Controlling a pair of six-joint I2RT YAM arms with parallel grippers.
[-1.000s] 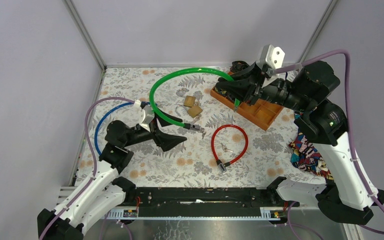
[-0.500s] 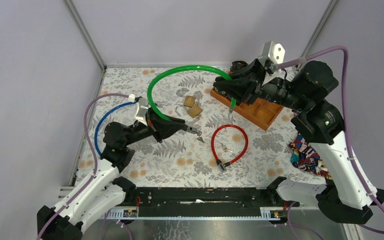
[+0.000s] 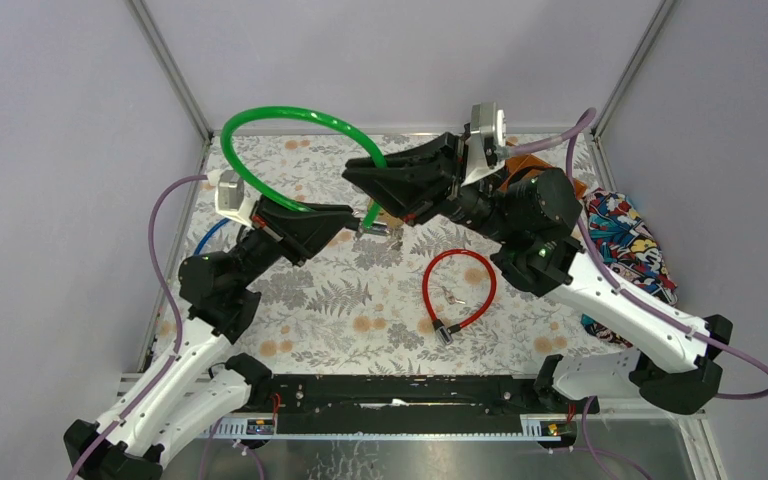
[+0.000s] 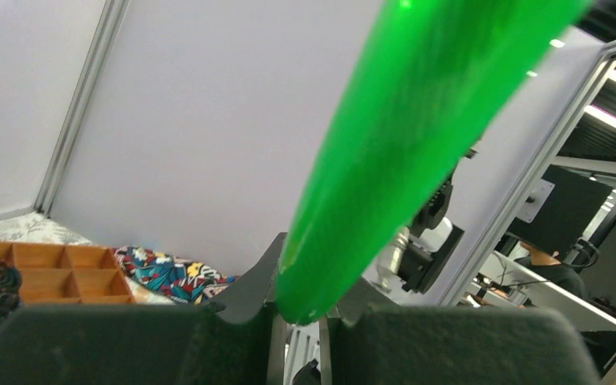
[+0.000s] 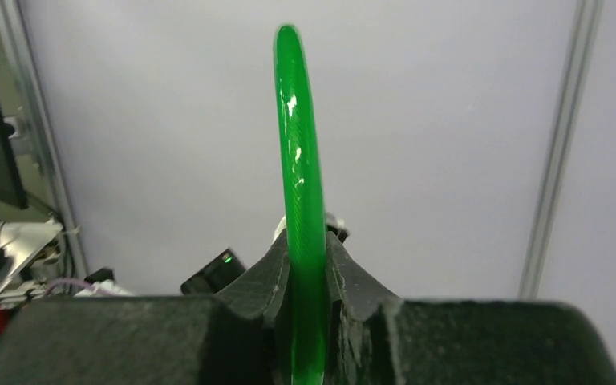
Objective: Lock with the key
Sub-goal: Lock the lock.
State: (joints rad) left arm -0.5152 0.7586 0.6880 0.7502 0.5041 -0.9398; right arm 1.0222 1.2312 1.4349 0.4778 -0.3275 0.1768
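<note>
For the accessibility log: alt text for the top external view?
The left fingers and right fingers each pinch a green cable lock, its loop raised above the floral table. A red cable lock lies flat nearer the arm bases.

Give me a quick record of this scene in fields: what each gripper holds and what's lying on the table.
left gripper: shut on the green cable lock
right gripper: shut on the same green cable lock
green cable lock: held up off the table between both grippers
red cable lock: lying on the table, not touched by either gripper
cloth: brightly patterned, at the table's right edge
</note>
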